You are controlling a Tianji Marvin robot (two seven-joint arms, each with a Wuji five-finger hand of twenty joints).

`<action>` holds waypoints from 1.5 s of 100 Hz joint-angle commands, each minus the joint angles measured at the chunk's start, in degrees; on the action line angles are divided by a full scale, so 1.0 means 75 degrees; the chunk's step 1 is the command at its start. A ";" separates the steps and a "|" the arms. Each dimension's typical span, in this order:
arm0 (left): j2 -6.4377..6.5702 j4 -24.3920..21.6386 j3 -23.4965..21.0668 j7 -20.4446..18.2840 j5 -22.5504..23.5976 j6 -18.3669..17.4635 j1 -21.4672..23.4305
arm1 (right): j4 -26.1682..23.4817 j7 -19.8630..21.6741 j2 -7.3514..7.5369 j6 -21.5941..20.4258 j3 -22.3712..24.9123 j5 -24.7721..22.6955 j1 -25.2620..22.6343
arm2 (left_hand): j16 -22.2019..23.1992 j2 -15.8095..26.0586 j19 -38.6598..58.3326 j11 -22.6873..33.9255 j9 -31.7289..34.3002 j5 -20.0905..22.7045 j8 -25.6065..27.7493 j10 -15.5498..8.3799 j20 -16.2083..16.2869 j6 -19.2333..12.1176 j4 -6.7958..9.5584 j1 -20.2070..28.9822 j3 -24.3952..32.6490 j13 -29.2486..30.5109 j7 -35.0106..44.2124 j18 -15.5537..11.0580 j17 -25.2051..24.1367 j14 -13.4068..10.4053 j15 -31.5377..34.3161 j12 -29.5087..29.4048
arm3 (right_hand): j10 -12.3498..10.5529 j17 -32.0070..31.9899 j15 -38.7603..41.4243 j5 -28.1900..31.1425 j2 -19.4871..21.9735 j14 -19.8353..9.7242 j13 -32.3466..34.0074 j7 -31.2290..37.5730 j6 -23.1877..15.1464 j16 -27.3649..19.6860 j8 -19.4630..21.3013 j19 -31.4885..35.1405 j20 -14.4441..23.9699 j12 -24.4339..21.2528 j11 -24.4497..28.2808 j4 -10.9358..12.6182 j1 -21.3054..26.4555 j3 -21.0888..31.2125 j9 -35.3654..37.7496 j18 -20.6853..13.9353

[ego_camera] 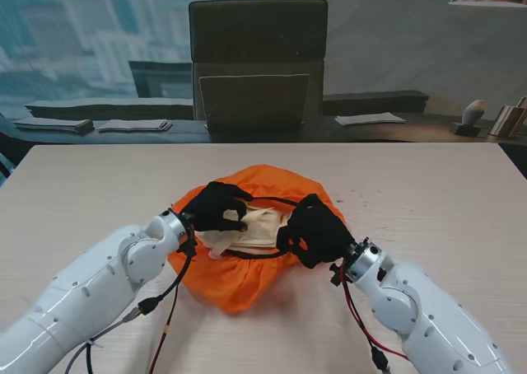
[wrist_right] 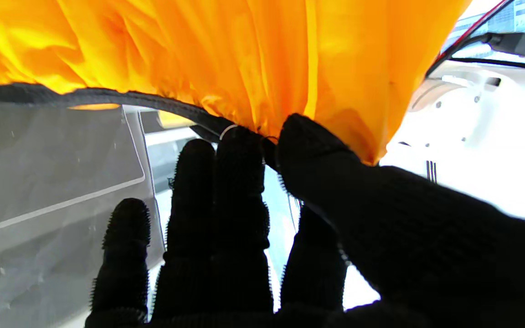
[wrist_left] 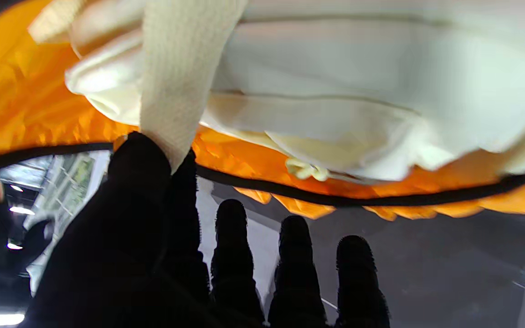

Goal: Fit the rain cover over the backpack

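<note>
An orange rain cover (ego_camera: 247,279) with a black elastic hem wraps a cream backpack (ego_camera: 263,226) lying mid-table. Only the pack's upper face shows through the cover's opening. My left hand (ego_camera: 216,209), in a black glove, rests on the pack's left side; thumb and forefinger pinch a cream webbing strap (wrist_left: 171,77). My right hand (ego_camera: 314,230) grips the cover's black hem (wrist_right: 162,107) on the right side, thumb and fingers pinching hem and orange fabric (wrist_right: 244,59) together. The pack's underside is hidden by the cover.
A dark office chair (ego_camera: 258,61) stands behind the table's far edge. Papers (ego_camera: 370,119) and small items lie on a dark desk beyond. Bare tabletop (ego_camera: 428,193) spreads to both sides. Cables hang along both forearms.
</note>
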 commanded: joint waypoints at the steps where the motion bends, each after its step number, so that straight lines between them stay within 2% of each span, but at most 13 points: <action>1: -0.0255 0.0092 0.0236 -0.0260 -0.0024 -0.0197 -0.0257 | 0.0048 0.0011 -0.0070 0.0046 -0.0053 0.0062 0.0012 | -0.0128 0.0404 -0.0339 -0.0033 -0.0293 0.0076 0.0295 -0.0274 -0.0138 -0.0843 0.0314 0.0148 -0.0138 -0.0226 0.0353 0.0010 -0.0155 -0.0235 -0.0072 0.0073 | 0.0145 0.0001 0.0169 0.0280 -0.0086 -0.0141 0.0213 0.0120 -0.0219 -0.0040 0.0024 0.0185 0.0056 -0.0014 0.0140 -0.0010 0.0084 0.0358 0.0011 -0.0001; 36: -0.0446 0.1299 0.2086 -0.0512 -0.0092 -0.1060 -0.1569 | 0.0433 -0.0774 -0.0135 0.0366 -0.0253 -0.0133 0.0251 | -0.0303 0.0471 -0.1073 -0.0213 -0.0426 0.0081 0.0520 -0.0472 -0.0495 -0.1584 0.0327 -0.0206 -0.0249 -0.0501 0.0072 0.0020 -0.0110 -0.0320 -0.0302 -0.0047 | 0.0190 -0.0018 0.0220 0.0242 -0.0104 -0.0122 0.0179 0.0141 -0.0174 -0.0035 0.0018 0.0248 0.0098 -0.0028 0.0206 -0.0028 0.0098 0.0383 -0.0056 0.0007; 49: -0.0358 0.1324 0.2718 -0.0355 0.0679 -0.1138 -0.1967 | 0.0441 -0.0753 -0.0136 0.0424 -0.0254 -0.0119 0.0259 | -0.0339 0.0562 -0.1310 -0.0317 -0.0519 -0.0064 0.0322 -0.0555 -0.0595 -0.2102 0.0369 -0.0502 -0.0492 -0.0514 -0.0182 0.0004 -0.0087 -0.0347 -0.0357 -0.0097 | 0.0192 -0.0021 0.0213 0.0238 -0.0100 -0.0114 0.0178 0.0144 -0.0175 -0.0043 0.0015 0.0256 0.0105 -0.0048 0.0217 -0.0029 0.0089 0.0379 -0.0051 0.0017; 54: -0.0277 0.1228 0.2818 -0.0147 0.1107 -0.0965 -0.1978 | 0.0440 -0.0747 -0.0137 0.0437 -0.0250 -0.0111 0.0255 | -0.0353 0.0452 -0.1241 -0.0421 -0.0697 -0.0896 -0.0258 -0.0394 -0.0541 -0.1751 0.0411 -0.0982 -0.0825 -0.0490 -0.0774 0.0051 -0.0070 -0.0281 -0.0381 -0.0151 | 0.0200 -0.0022 0.0215 0.0229 -0.0099 -0.0115 0.0186 0.0143 -0.0173 -0.0044 0.0013 0.0256 0.0107 -0.0051 0.0224 -0.0026 0.0096 0.0383 -0.0047 0.0017; 59: -0.0128 0.0946 0.2744 -0.0261 0.1300 -0.0695 -0.1901 | 0.0441 -0.0722 -0.0137 0.0460 -0.0250 -0.0094 0.0254 | -0.0406 0.0366 -0.1170 -0.0678 -0.1378 -0.2552 -0.0545 0.0074 -0.0491 -0.0704 0.0351 -0.2598 0.0748 -0.0701 -0.2182 0.0086 -0.0108 -0.0166 -0.0515 -0.0262 | 0.0204 -0.0023 0.0210 0.0231 -0.0097 -0.0111 0.0184 0.0146 -0.0165 -0.0047 0.0009 0.0255 0.0108 -0.0058 0.0226 -0.0027 0.0092 0.0381 -0.0046 0.0017; 66: 0.0019 0.0555 0.2346 -0.0787 0.1230 -0.0464 -0.1609 | 0.0447 -0.0677 -0.0137 0.0477 -0.0256 -0.0069 0.0257 | -0.0544 -0.0061 -0.1479 -0.1577 -0.1675 -0.4050 -0.0933 0.0408 -0.0648 -0.0245 0.0399 -0.2632 0.0269 -0.1001 -0.2794 0.0063 -0.0090 -0.0052 -0.0905 -0.0649 | 0.0213 -0.0033 0.0213 0.0231 -0.0099 -0.0102 0.0191 0.0149 -0.0163 -0.0047 0.0006 0.0248 0.0106 -0.0059 0.0232 -0.0028 0.0093 0.0374 -0.0052 0.0011; 75: 0.0182 0.0001 0.1548 -0.1073 0.1371 -0.0210 -0.1060 | 0.0437 -0.0625 -0.0130 0.0497 -0.0257 -0.0062 0.0254 | -0.0534 -0.0377 -0.1475 -0.2019 -0.1855 -0.4768 -0.1186 0.0578 -0.0617 -0.0067 0.0426 -0.2563 -0.0032 -0.1065 -0.3092 0.0013 -0.0062 0.0042 -0.1133 -0.0617 | 0.0200 -0.0041 0.0210 0.0223 -0.0091 -0.0105 0.0189 0.0143 -0.0176 -0.0049 -0.0002 0.0240 0.0104 -0.0066 0.0239 -0.0027 0.0087 0.0371 -0.0042 0.0015; 94: 0.0438 -0.1200 -0.0132 -0.1528 0.1882 -0.0291 0.0054 | 0.0419 -0.0564 -0.0129 0.0557 -0.0257 -0.0035 0.0247 | -0.0202 -0.0677 -0.1070 -0.1749 -0.1735 -0.4294 -0.1276 0.0586 -0.0379 -0.0249 0.0488 -0.2274 0.0197 -0.0885 -0.2675 0.0061 -0.0078 0.0076 -0.0814 -0.0091 | 0.0233 -0.0042 0.0210 0.0221 -0.0095 -0.0097 0.0197 0.0154 -0.0146 -0.0050 -0.0015 0.0235 0.0105 -0.0074 0.0246 -0.0025 0.0092 0.0367 -0.0038 0.0016; 100: 0.0485 -0.1550 -0.0586 -0.1527 0.2174 -0.0179 0.0414 | 0.0419 -0.0562 -0.0125 0.0571 -0.0262 -0.0048 0.0250 | -0.0114 -0.0744 -0.0713 -0.1354 -0.1680 -0.4161 -0.0564 0.0566 -0.0259 -0.0223 0.0453 -0.2426 0.1173 -0.0735 -0.1795 0.0028 -0.0098 0.0035 -0.0566 0.0094 | 0.0227 -0.0040 0.0210 0.0218 -0.0090 -0.0101 0.0199 0.0153 -0.0154 -0.0051 -0.0022 0.0235 0.0106 -0.0073 0.0250 -0.0026 0.0085 0.0366 -0.0039 0.0020; 111: 0.0568 -0.2287 -0.1497 -0.1508 0.2810 0.0148 0.1262 | 0.0434 -0.0579 -0.0129 0.0598 -0.0267 -0.0046 0.0260 | -0.0082 -0.0519 -0.0536 -0.0861 -0.1610 -0.3985 0.0982 0.0584 -0.0198 0.0136 0.0475 -0.2515 0.1350 -0.0612 -0.0658 0.0069 -0.0125 0.0042 -0.0408 0.0298 | 0.0233 -0.0035 0.0209 0.0217 -0.0090 -0.0106 0.0212 0.0154 -0.0167 -0.0054 -0.0030 0.0238 0.0108 -0.0076 0.0254 -0.0026 0.0081 0.0370 -0.0026 0.0014; 123: 0.0703 -0.3249 -0.2482 -0.1612 0.4157 0.0673 0.2344 | 0.0476 -0.0547 -0.0128 0.0649 -0.0305 -0.0026 0.0287 | -0.0060 -0.0221 -0.1058 -0.0572 -0.1400 -0.3218 0.1459 0.0564 -0.0473 0.0372 0.0508 -0.2599 0.0337 -0.0511 -0.0763 0.0302 -0.0147 0.0061 -0.0402 0.0457 | 0.0243 -0.0045 0.0210 0.0214 -0.0088 -0.0096 0.0202 0.0162 -0.0152 -0.0053 -0.0033 0.0232 0.0107 -0.0076 0.0256 -0.0025 0.0087 0.0367 -0.0031 0.0005; 133: 0.0781 -0.3861 -0.3010 -0.2008 0.5217 0.1289 0.3064 | 0.0475 -0.0598 -0.0130 0.0649 -0.0289 -0.0044 0.0285 | -0.0103 0.0531 -0.2285 -0.0652 -0.1191 -0.2220 0.1489 0.0545 -0.0882 0.0443 0.0738 -0.2187 -0.1810 -0.0578 -0.0978 0.0519 -0.0135 0.0088 -0.0648 0.0517 | 0.0251 -0.0034 0.0217 0.0207 -0.0085 -0.0097 0.0209 0.0167 -0.0152 -0.0050 -0.0038 0.0238 0.0110 -0.0073 0.0261 -0.0028 0.0076 0.0361 -0.0029 0.0011; 150: 0.0787 -0.3819 -0.3089 -0.2454 0.5476 0.2022 0.3337 | 0.0448 -0.0569 -0.0123 0.0651 -0.0292 -0.0060 0.0276 | -0.0270 0.0748 -0.3207 -0.1105 -0.1570 -0.2122 -0.0183 0.0658 -0.0772 0.1210 0.0735 -0.2312 -0.2253 -0.1009 -0.2728 0.0532 -0.0208 0.0108 -0.1130 0.0262 | 0.0247 -0.0031 0.0217 0.0191 -0.0082 -0.0104 0.0212 0.0167 -0.0145 -0.0051 -0.0056 0.0239 0.0112 -0.0072 0.0266 -0.0027 0.0070 0.0361 -0.0031 0.0007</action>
